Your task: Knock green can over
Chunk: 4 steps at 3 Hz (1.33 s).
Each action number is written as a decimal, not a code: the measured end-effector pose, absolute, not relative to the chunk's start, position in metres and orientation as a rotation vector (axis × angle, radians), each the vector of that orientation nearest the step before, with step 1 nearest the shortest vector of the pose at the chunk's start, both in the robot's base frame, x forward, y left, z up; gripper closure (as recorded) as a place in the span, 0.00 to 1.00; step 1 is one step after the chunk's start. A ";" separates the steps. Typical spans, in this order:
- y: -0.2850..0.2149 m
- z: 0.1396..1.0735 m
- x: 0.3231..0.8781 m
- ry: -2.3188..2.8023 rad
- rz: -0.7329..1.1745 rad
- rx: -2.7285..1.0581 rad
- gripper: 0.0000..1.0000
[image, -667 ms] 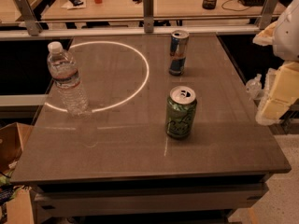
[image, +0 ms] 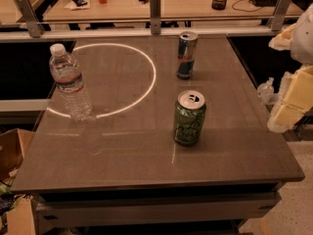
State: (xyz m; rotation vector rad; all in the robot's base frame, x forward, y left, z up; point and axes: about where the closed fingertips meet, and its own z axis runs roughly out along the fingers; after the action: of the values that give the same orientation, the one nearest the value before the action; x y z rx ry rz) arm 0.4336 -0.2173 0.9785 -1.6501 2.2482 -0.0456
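The green can [image: 189,117] stands upright near the middle of the dark table [image: 122,155], right of centre, its silver top and pull-tab facing up. My gripper [image: 292,102] shows as pale, cream-coloured parts at the right edge of the camera view, beyond the table's right edge. It is well to the right of the green can, higher than the can's top, and touches nothing. A taller, slimmer blue-and-silver can [image: 186,55] stands upright behind the green can.
A clear plastic water bottle [image: 71,84] stands upright at the table's left. A bright ring of light [image: 146,77] lies on the tabletop. A metal rail [image: 155,18] runs along the far edge, with a cluttered desk behind. A cardboard box [image: 12,151] sits at lower left.
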 end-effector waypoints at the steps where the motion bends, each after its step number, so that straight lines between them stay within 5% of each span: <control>1: -0.225 0.969 0.425 2.229 0.065 -1.520 0.00; 4: -0.219 0.929 0.405 1.801 0.469 -1.236 0.00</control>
State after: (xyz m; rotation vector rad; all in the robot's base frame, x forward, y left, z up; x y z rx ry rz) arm 0.4050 -0.2193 0.9291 -1.2358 1.8012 0.4688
